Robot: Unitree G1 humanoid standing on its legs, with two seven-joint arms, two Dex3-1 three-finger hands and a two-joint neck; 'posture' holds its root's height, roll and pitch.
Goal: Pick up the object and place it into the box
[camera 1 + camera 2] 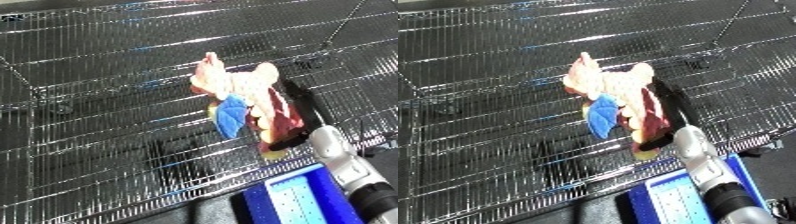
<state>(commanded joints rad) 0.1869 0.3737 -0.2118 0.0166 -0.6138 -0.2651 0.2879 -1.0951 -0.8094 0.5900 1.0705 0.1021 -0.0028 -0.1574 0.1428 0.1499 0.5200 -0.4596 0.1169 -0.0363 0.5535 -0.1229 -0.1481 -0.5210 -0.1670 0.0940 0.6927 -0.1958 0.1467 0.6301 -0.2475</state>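
Note:
A soft toy (242,95) in pink and cream, with a blue patch, a yellow bit and a dark red part, lies on the wire mesh of the bin (107,125). My right hand (300,111) comes in from the lower right on a white and silver forearm. Its black fingers lie along the toy's right side and a thumb curls under the toy's lower end, but the hand is not shut on it. The toy hides most of the palm. My left hand shows in neither view.
The bin's mesh floor and walls fill most of both views; its near rim (209,184) runs across the lower part. A blue box-like thing with a pale panel (298,200) sits just outside the rim, under my right forearm.

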